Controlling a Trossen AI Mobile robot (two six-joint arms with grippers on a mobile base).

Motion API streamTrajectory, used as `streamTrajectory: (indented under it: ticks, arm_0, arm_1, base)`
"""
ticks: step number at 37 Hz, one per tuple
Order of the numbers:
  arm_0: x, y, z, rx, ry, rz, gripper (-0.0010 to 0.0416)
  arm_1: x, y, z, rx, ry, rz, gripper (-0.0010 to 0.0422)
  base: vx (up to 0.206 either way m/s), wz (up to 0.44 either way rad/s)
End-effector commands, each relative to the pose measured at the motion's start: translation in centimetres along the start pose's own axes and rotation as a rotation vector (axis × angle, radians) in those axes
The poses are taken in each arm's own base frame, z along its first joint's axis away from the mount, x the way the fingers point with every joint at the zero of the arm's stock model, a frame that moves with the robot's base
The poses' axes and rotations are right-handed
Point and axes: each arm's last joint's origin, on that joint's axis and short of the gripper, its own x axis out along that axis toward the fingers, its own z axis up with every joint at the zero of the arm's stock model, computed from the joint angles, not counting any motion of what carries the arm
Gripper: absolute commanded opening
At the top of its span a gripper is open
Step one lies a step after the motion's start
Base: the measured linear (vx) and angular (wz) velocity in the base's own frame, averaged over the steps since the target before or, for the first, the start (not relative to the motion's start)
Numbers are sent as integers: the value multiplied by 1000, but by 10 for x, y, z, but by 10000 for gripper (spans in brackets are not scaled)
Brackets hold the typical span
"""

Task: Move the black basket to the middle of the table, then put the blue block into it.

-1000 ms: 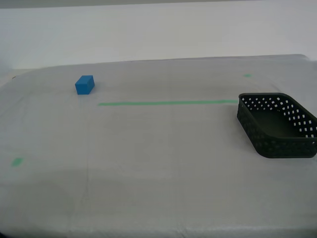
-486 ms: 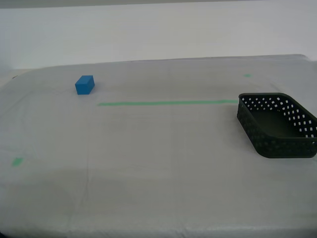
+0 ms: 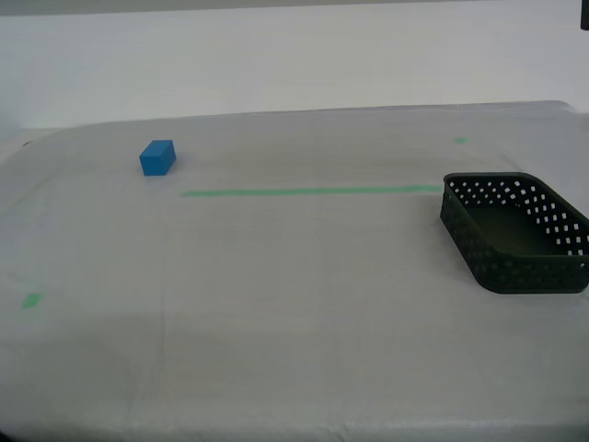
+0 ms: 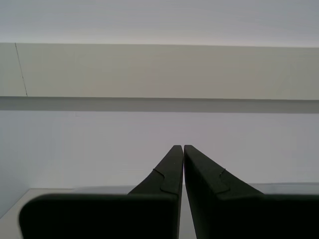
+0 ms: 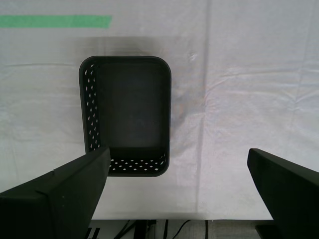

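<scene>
The black basket [image 3: 486,250] stands empty on the table [image 3: 294,295] at the exterior view's right, just nearer than the green tape line [image 3: 313,191]. The blue block [image 3: 157,157] sits far back on the exterior view's left. Only a dark sliver of an arm shows in the exterior view, at the top right corner. In the first wrist view my first gripper [image 5: 178,154] is open and empty, high above the basket [image 5: 89,112], looking down into it. In the second wrist view my second gripper [image 4: 179,147] is shut with nothing between its jaws, pointing at a pale wall.
Small green marks lie on the table at the front left [image 3: 32,299] and back right [image 3: 459,140]. The tape's end [image 5: 55,21] shows beyond the basket. The table's edge and cables [image 5: 149,229] show near the basket in the first wrist view.
</scene>
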Motion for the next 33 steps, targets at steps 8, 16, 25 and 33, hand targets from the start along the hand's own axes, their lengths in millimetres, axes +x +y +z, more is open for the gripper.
streamTrajectory:
  ticks: [8,16,25,33]
  arm_0:
    - [42,-1,1,-10,-5,-3,386]
    - [71,-1,-2,-5,-19,-2,399]
    - [87,-2,-7,16,-3,-3,401]
    - [99,-2,-9,14,-12,-3,400]
  arm_1:
    - [0,0,1,1,-5,0,0]
    - [0,0,1,1,-5,0,0]
    - [0,0,1,1,-5,0,0]
    - [0,0,1,1,-5,0,0]
  base:
    - [0,0]
    - [0,0]
    - [0,0]
    - [0,0]
